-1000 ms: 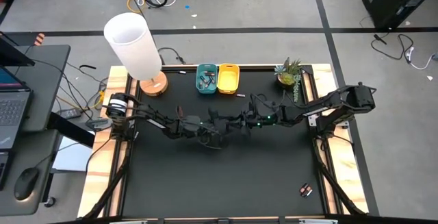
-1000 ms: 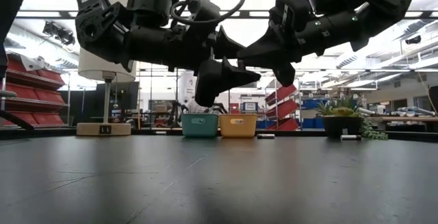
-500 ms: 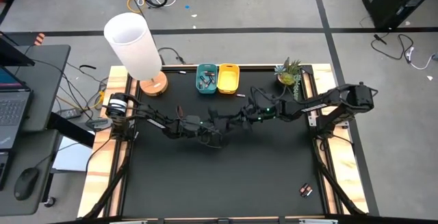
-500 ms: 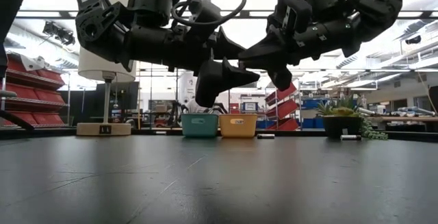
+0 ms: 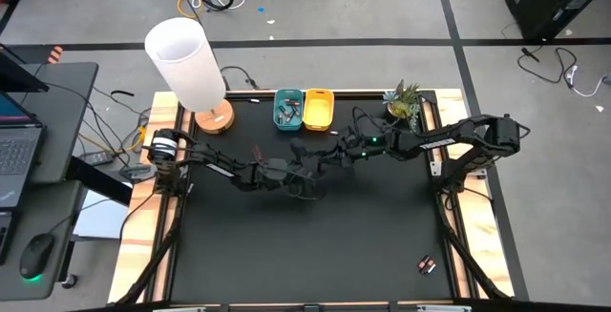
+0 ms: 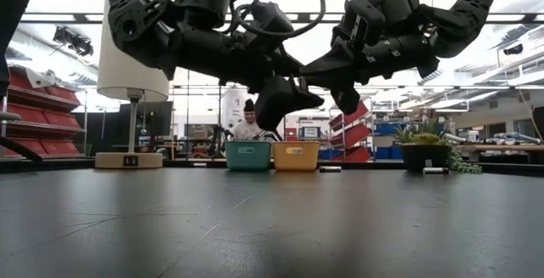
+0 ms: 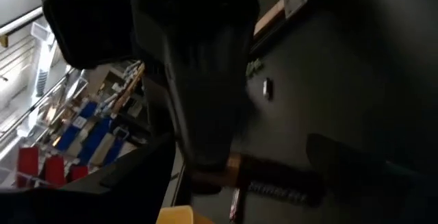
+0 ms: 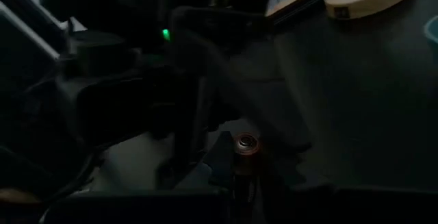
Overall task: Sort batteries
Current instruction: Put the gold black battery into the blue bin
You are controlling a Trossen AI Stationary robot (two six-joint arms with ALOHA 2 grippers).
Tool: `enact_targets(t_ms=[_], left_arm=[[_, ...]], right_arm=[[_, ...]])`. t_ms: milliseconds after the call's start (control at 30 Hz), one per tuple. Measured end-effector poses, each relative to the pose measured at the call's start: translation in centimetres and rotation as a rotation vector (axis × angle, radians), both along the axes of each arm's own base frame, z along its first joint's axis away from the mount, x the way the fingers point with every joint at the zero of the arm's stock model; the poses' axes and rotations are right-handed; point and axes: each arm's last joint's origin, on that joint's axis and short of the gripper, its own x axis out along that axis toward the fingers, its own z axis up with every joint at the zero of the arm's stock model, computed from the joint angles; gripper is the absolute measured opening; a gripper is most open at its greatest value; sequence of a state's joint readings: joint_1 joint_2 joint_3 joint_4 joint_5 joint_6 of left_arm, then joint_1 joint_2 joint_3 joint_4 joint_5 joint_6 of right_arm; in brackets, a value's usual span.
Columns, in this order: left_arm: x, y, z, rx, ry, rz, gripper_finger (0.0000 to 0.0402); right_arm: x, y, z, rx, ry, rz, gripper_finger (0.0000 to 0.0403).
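Observation:
Above the middle of the table my right gripper [image 5: 336,153] is shut on a black battery with a copper end [image 8: 245,147], also seen in the left wrist view [image 7: 274,181]. My left gripper [image 5: 310,171] faces it, open, one finger [image 7: 195,94] ending next to that copper end. The teal bin [image 5: 288,109], with batteries in it, and the yellow bin [image 5: 318,108] stand side by side at the far edge. Loose batteries lie on the table near the bins [image 5: 336,133] [image 6: 330,168] and by the plant [image 6: 433,170]. My right gripper pinches the battery between its two fingers, which lie across it and come about level from the table's right. The copper end [image 7: 236,162] is at the fingers, and the black body sticks out to the side. The battery is lifted clear of the table. My left gripper: whether its finger touches the copper end, I cannot tell.
A white lamp on a wooden foot [image 5: 212,116] stands at the far left corner and a potted plant [image 5: 403,102] at the far right. A small dark thing [image 5: 427,266] lies near the front right corner. A person shows in the room behind the bins [image 6: 248,125].
My right gripper has swung toward the table's far edge and the bins, carrying the battery clear of the table. My left gripper has stayed about where it was and tipped up a little.

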State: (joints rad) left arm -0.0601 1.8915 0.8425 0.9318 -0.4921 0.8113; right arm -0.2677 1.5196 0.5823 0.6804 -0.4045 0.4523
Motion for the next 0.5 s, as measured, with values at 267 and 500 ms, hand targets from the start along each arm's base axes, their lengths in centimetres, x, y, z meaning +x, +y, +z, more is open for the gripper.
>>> enact_targets(t_ms=[267, 500], left_arm=[[-0.2, 0.3, -0.4, 0.039, 0.060, 0.117, 0.0331], [-0.2, 0.1, -0.2, 0.008, 0.019, 0.111, 0.0331]], right_arm=[[-0.4, -1.2, 0.0, 0.009, 0.004, -0.011, 0.0037], [-0.6, -1.8, -0.1, 0.015, 0.014, -0.019, 0.0037]])
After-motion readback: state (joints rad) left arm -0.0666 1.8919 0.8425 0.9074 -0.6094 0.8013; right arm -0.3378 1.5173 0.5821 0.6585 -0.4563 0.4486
